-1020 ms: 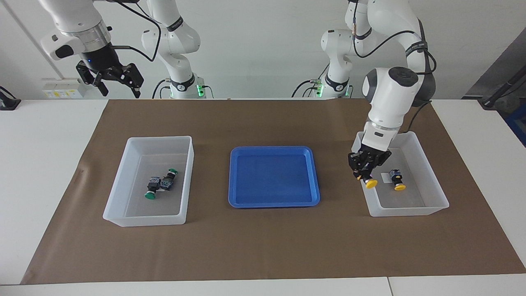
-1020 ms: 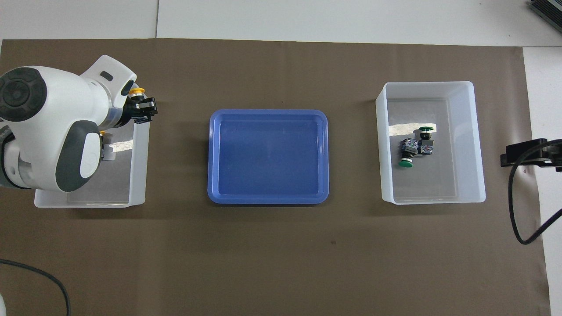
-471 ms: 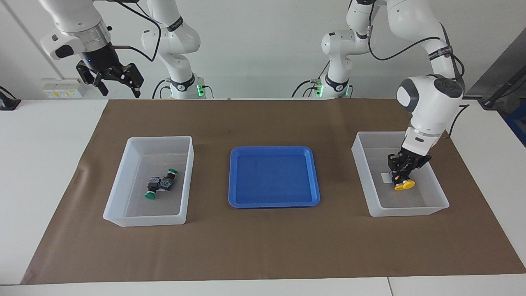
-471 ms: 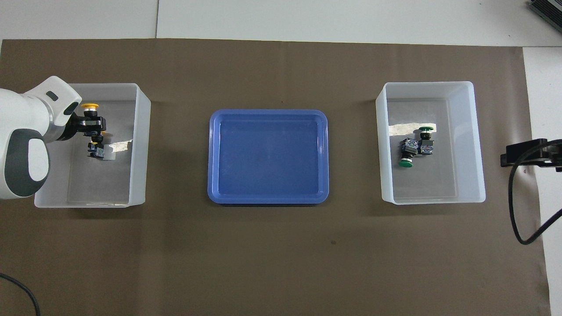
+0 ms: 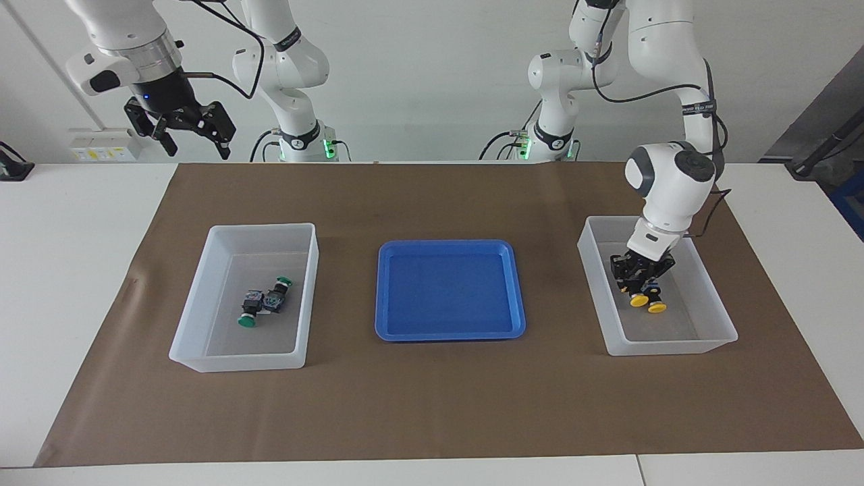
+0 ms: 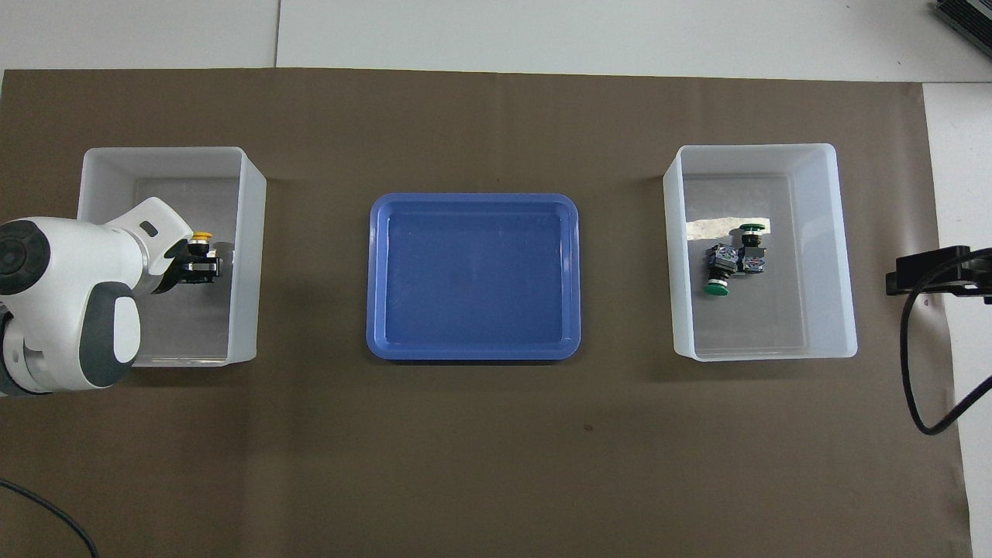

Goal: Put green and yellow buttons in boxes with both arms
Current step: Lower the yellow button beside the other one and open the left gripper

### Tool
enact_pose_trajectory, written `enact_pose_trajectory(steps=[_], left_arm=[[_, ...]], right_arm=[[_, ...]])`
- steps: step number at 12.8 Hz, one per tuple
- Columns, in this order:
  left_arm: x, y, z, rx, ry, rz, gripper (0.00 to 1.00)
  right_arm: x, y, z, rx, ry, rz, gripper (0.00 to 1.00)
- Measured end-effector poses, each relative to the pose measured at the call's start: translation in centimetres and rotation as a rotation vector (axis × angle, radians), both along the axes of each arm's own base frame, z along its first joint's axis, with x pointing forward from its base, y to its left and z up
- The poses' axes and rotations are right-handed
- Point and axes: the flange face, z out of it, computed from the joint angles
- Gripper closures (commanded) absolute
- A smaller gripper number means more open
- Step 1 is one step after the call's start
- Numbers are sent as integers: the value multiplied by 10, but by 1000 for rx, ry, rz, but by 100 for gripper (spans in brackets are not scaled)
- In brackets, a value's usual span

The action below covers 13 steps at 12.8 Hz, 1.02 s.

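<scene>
While our left claw [image 5: 637, 291] stays clamped on a yellow button [image 5: 637, 300], we have lowered it beside the other yellow button [image 5: 656, 308] in its box [image 5: 715, 317]; our right claw [image 5: 183, 132] waits, fingers apart, over the tabletop's edge.

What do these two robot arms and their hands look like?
Both arms, left arm and right arm, are glossy white, built of rounded jointed segments with dark grey caps and black bands. Thin black cables loop along them. Each ends in a black two-finger gripper: left gripper, right gripper.
</scene>
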Motion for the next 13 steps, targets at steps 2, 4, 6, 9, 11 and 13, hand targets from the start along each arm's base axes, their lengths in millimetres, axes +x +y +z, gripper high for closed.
enact_pose_trajectory(steps=[2,4,6,9,11,13], left_arm=[[0,-1,1,0,-4,-3,0],[6,-1,14,1,-28,-4,0],[15,-2,43,2,-37,-4,0],[17,-6,108,7,-28,-18,0],[2,-18,149,11,-33,-39,0],[-13,-26,188,15,-23,-52,0]], right_arm=[[0,0,0,0,0,0,0],[0,0,0,0,0,0,0],[0,0,0,0,0,0,0],[0,0,0,0,0,0,0],[0,0,0,0,0,0,0],[0,0,0,0,0,0,0]])
